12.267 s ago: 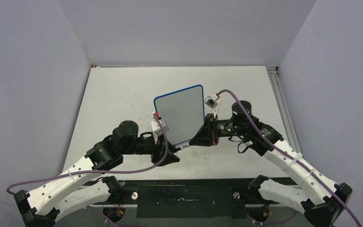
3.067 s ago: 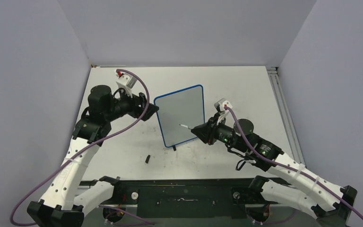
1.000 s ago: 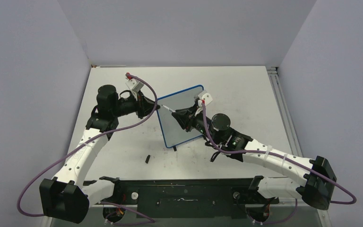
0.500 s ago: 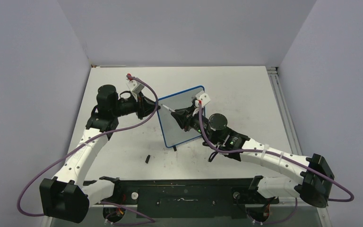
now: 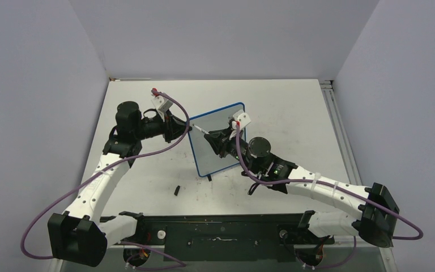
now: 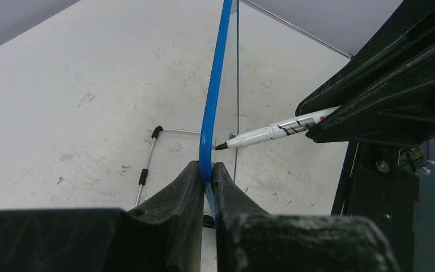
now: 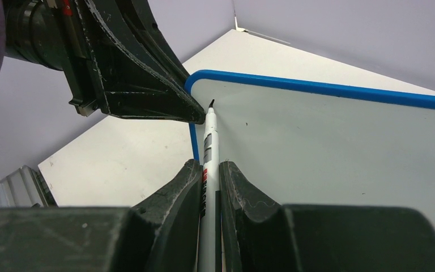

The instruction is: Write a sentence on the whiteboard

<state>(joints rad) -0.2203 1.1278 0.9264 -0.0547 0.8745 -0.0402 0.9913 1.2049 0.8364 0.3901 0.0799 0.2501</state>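
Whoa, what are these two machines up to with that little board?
The left claw pinches the edge of a small white board with a thin blue frame, steadying it as it stands on the table. The right claw grips a white marker pen with a black tip, pointed at the board's top corner beside the left claw. No lettering shows on the board yet.

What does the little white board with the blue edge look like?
The small rectangular white board with a thin blue rounded frame stands upright on the pale table, one little black foot showing. Its face looks blank but for a tiny dark speck. The left claw pinches its side edge; the white marker pen in the right claw points its black tip at a top corner.
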